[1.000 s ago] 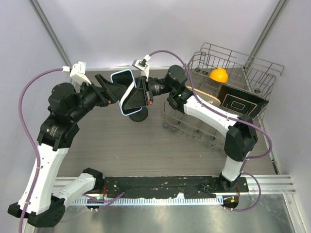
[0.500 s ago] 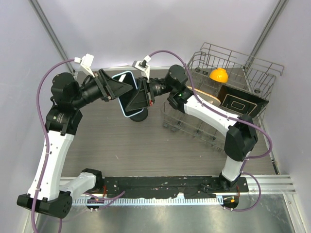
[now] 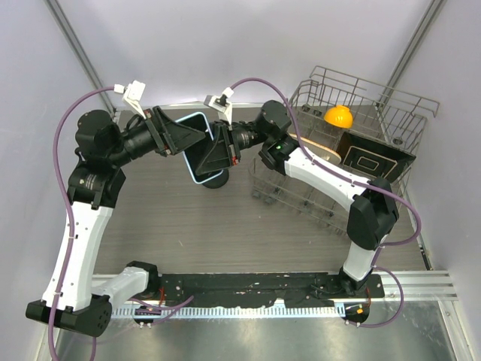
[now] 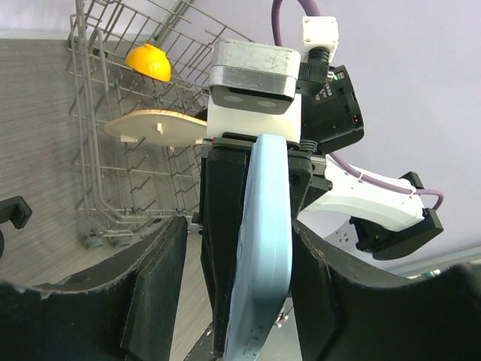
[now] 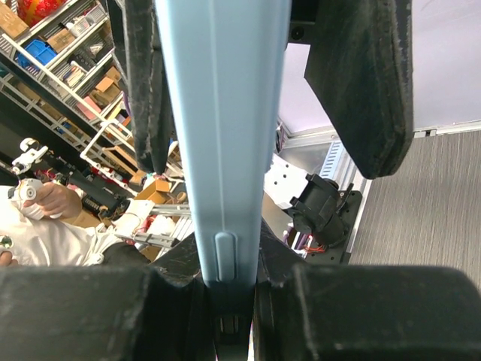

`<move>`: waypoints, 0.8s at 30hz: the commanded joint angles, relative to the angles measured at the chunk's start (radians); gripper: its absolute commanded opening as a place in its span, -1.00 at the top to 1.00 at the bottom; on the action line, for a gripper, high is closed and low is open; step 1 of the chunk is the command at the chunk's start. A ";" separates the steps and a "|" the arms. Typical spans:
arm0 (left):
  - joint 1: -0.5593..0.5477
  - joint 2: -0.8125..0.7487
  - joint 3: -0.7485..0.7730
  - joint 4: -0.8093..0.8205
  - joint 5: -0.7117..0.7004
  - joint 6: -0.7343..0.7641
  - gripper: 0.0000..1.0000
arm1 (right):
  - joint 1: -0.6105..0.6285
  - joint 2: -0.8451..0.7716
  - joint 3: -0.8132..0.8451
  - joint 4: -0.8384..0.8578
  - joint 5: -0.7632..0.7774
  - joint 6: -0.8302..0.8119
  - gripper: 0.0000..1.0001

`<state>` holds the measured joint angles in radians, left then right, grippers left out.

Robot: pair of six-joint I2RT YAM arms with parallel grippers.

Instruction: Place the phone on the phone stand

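1. Location: the phone (image 3: pixel 193 159) is off the tabletop (image 3: pixel 188 226). It hangs tilted between the two claws at the rear of the work area, above the black disc base of the phone stand (image 3: pixel 213 180). The post and clamp of the stand are hidden, so contact between phone and stand cannot be determined.
2. Right claw (image 5: pixel 229 301): closed on the phone, pinching one end across its front and back faces.
3. Left claw (image 4: pixel 239 259): jaws partly open, one finger on each side of the phone. The right wrist view shows a gap beside one finger, so it is not clamping.
4. Handling, as judged: the phone is thin, rigid and light. The glossy screen is likely slippery and will crack if dropped. The light blue case should offer better friction.
5. Recommended hold: grip across the cased sides near mid-length and leave the lower end free for the stand. Keep the right claw closed until the phone is supported.
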<state>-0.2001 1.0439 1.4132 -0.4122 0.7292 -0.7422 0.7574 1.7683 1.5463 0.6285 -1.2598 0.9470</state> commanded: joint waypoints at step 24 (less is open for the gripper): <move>0.007 0.010 0.055 0.039 -0.019 0.004 -0.24 | 0.003 -0.024 0.023 0.071 -0.024 -0.017 0.99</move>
<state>-0.1978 1.0458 1.4414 -0.4229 0.7078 -0.7254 0.7574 1.7683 1.5444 0.6285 -1.2877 0.9405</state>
